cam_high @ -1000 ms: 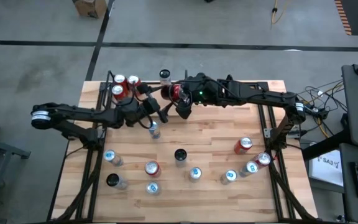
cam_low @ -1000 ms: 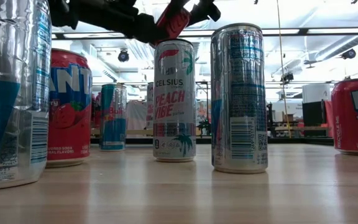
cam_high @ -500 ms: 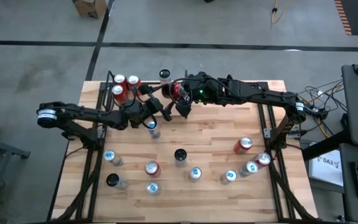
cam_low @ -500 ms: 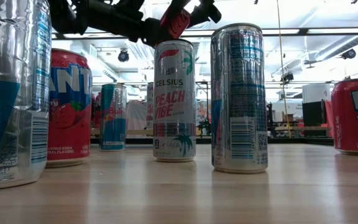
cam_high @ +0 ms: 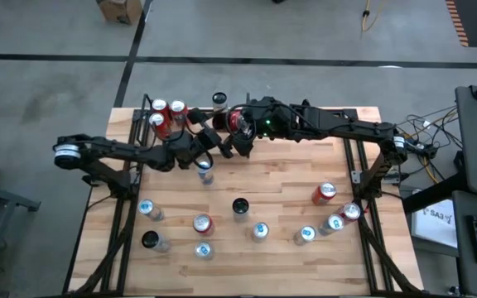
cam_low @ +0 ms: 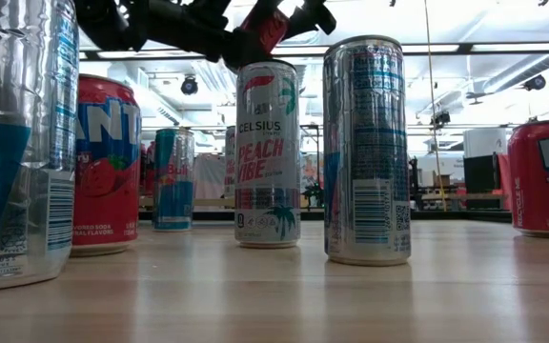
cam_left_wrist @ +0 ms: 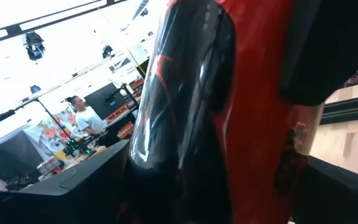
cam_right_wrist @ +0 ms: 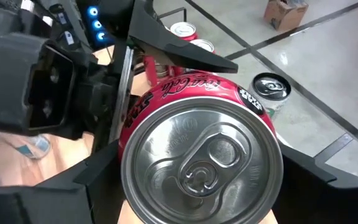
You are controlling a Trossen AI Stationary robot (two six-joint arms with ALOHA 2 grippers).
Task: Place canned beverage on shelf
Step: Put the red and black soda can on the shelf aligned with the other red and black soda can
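Observation:
A red cola can (cam_high: 237, 122) hangs in the air over the table's far middle, with my right gripper (cam_high: 242, 132) shut on it. The can's silver top (cam_right_wrist: 201, 162) faces the right wrist camera. My left gripper (cam_high: 220, 137) stands open, reaching in from the left. Its two fingers (cam_right_wrist: 182, 59) lie on either side of the can's lower body (cam_left_wrist: 229, 112). The shelf (cam_high: 146, 106) is the black frame at the table's far left. Three red cans (cam_high: 166, 114) stand in it on their bases. My right gripper pinches the can's round wall near its top rim (cam_right_wrist: 124, 155) between its two fingers (cam_right_wrist: 316, 167). The fingers come from the table's right, slanting a little down, and lie along the can. The can is lifted clear and tilted, its bottom toward my left gripper. My left gripper's fingers flank the can's lower body; whether they touch it, I cannot tell.
A silver can with a black top (cam_high: 219, 100) stands at the far edge beside the shelf. A blue and silver can (cam_high: 205, 171) stands just below the left gripper. Several more cans stand over the near half, among them a peach can (cam_low: 268, 152) and a silver one (cam_low: 365, 152).
My left gripper has moved toward the table's right, up to the red can, and its open fingers now stand around the can's lower body. My right gripper and the can have kept still.

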